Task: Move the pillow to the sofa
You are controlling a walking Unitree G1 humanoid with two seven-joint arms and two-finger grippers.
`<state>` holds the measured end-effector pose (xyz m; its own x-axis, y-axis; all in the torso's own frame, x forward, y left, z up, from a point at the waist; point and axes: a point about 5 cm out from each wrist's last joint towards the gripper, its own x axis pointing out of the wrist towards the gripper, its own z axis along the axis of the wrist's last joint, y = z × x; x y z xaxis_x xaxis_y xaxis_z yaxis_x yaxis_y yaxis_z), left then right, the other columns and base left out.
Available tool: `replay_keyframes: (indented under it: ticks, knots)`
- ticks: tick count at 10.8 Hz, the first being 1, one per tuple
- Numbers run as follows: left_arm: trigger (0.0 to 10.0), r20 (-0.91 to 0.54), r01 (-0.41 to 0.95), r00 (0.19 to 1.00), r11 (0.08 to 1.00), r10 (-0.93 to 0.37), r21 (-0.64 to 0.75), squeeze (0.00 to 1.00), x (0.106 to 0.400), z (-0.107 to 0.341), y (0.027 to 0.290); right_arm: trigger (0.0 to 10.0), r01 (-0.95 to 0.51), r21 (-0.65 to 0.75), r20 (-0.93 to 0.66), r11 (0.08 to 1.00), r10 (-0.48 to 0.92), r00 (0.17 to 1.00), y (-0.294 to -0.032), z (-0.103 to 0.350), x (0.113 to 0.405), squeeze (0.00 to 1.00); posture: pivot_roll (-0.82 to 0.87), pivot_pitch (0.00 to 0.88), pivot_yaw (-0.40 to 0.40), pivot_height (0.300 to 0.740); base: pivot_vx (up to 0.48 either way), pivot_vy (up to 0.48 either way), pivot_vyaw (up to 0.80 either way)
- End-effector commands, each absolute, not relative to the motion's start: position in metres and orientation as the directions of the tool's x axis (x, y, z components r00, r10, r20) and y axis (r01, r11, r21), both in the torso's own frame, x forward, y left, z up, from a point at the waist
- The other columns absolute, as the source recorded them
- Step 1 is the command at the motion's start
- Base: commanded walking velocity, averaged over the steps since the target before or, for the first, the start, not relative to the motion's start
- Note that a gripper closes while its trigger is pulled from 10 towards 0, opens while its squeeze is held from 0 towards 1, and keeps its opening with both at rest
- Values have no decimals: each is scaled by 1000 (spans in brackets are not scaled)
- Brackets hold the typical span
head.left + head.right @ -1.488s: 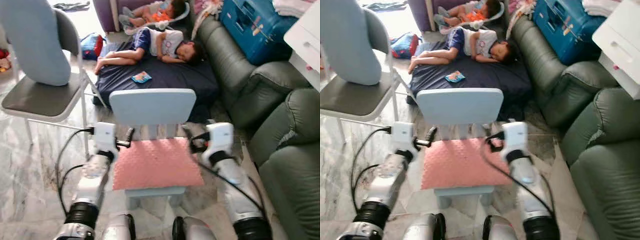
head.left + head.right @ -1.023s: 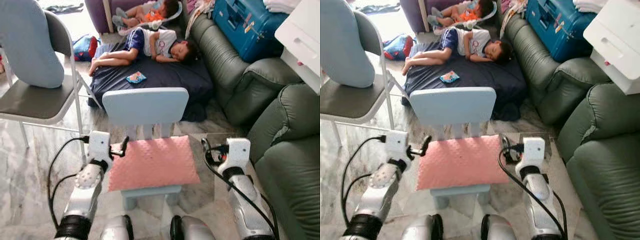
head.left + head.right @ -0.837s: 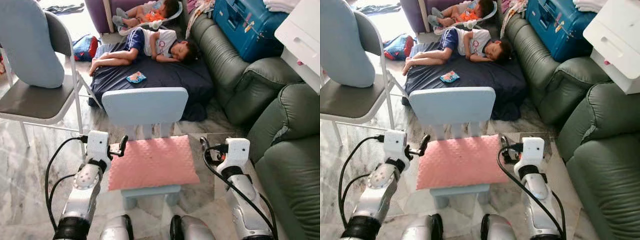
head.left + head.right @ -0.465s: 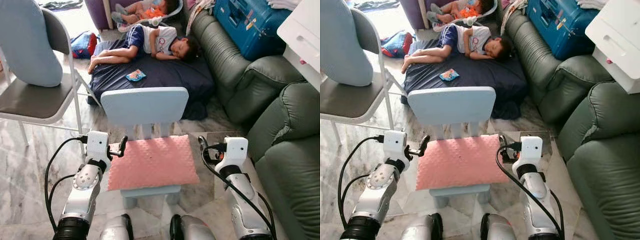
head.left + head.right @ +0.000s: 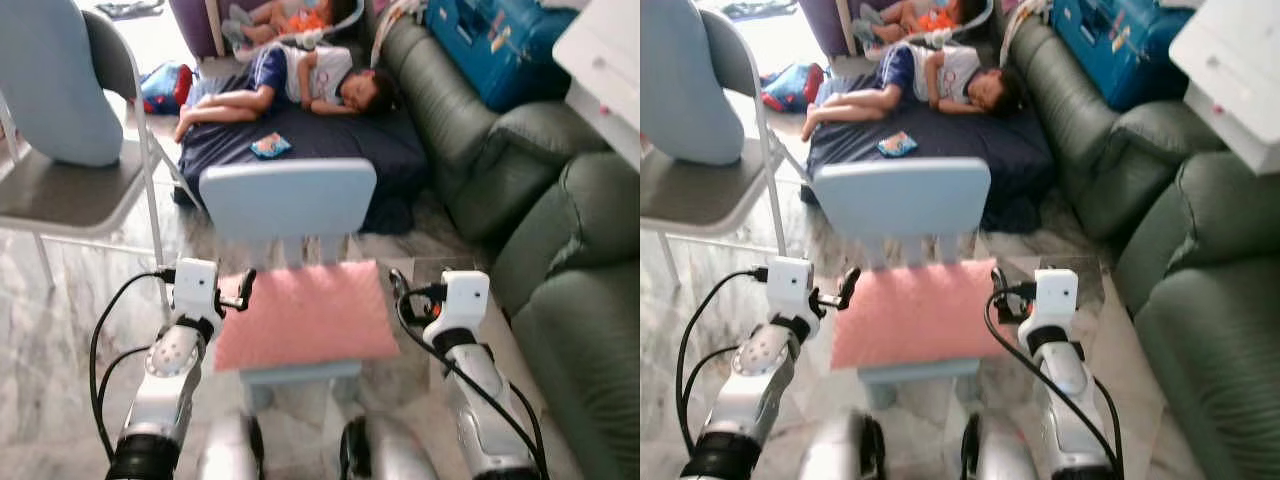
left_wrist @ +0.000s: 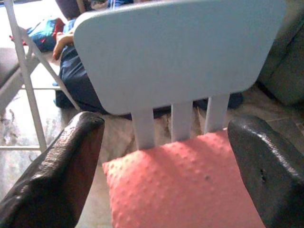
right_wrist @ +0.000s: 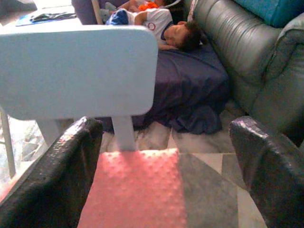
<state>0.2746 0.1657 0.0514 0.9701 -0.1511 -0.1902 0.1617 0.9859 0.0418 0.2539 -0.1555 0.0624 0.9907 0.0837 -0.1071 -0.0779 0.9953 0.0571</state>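
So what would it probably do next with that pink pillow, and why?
Probably bring both grippers inward onto the pillow. It lies flat on the small blue chair, untouched; the left gripper and right gripper sit open on either side of it. The green sofa waits on the robot's right.

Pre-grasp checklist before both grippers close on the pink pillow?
1. Pink pillow lies flat on the small blue chair: ok.
2. Left gripper open, at the pillow's left edge: ok.
3. Right gripper open, at its right edge: ok.
4. Pillow gripped: not ok, neither gripper holds it.
5. Green sofa to the robot's right: ok.
6. Sleeping child on the dark mattress beyond the chair, off that path: ok.
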Motion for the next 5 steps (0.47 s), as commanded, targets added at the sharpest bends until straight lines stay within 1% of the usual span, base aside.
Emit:
replay_keyframes:
  ticks: [1,5]
  knots:
    - [10000,-207,160,967,986,-146,55,0,273,50,167,10000,-84,51,-110,995,89,990,-156,63,253,0,-60,169,-10,618,0,0,0]
    - [10000,-206,165,967,985,-151,53,0,273,50,163,10000,-98,41,-88,994,101,991,-153,66,254,0,-62,171,-7,613,0,0,0]
